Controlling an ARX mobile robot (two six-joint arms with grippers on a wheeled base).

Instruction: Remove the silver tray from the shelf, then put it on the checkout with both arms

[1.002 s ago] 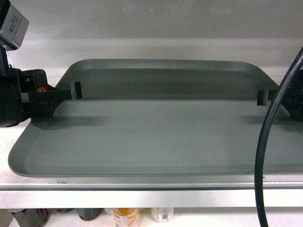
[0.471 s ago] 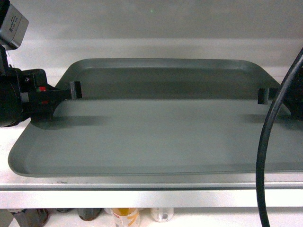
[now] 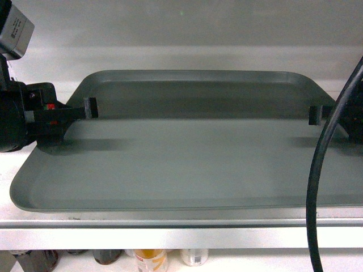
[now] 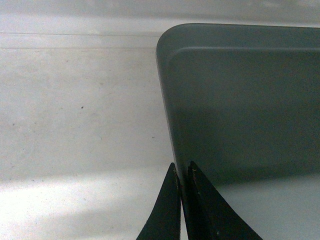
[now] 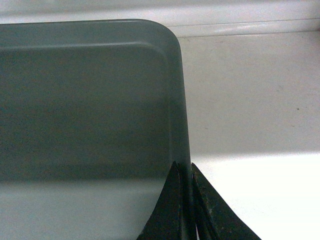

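Note:
The silver tray (image 3: 187,153), flat, grey-green and round-cornered, lies on the white shelf (image 3: 170,235) and fills most of the head view. My left gripper (image 3: 85,109) is shut on its left rim. In the left wrist view the gripper (image 4: 182,172) has one finger outside the tray (image 4: 240,90) and one inside, pinching the rim. My right gripper (image 3: 317,115) is shut on the right rim. The right wrist view shows that gripper (image 5: 184,170) clamped the same way on the tray (image 5: 85,100). The checkout is out of view.
The shelf's white back panel (image 3: 187,28) stands close behind the tray. Bottles (image 3: 150,259) show on the level below the front lip. A thick black cable (image 3: 317,187) hangs across the right side. Bare shelf board (image 4: 75,115) lies left of the tray, and more bare board (image 5: 250,100) lies to its right.

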